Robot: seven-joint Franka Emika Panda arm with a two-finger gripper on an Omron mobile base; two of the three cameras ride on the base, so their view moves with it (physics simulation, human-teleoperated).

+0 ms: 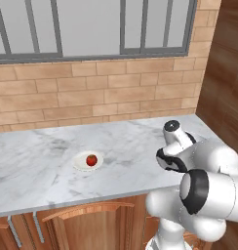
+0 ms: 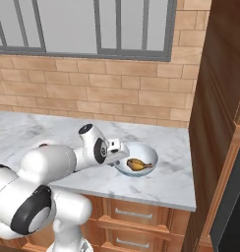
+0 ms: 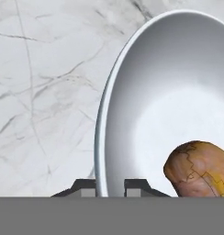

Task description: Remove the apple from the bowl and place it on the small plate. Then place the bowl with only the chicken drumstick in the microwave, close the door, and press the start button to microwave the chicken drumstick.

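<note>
One gripper (image 3: 110,186) clamped on bowl (image 3: 132,73) rim, chicken drumstick (image 3: 198,167) inside; apple (image 1: 91,159) on small plate (image 1: 80,164).

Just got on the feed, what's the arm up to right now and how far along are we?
The apple already sits on the small plate on the marble counter. The arm has its gripper at the near rim of the bowl, and the fingers are shut on that rim, one on each side. The chicken drumstick is the only food left in the bowl. The bowl rests on the counter, not yet carried to the microwave.
</note>
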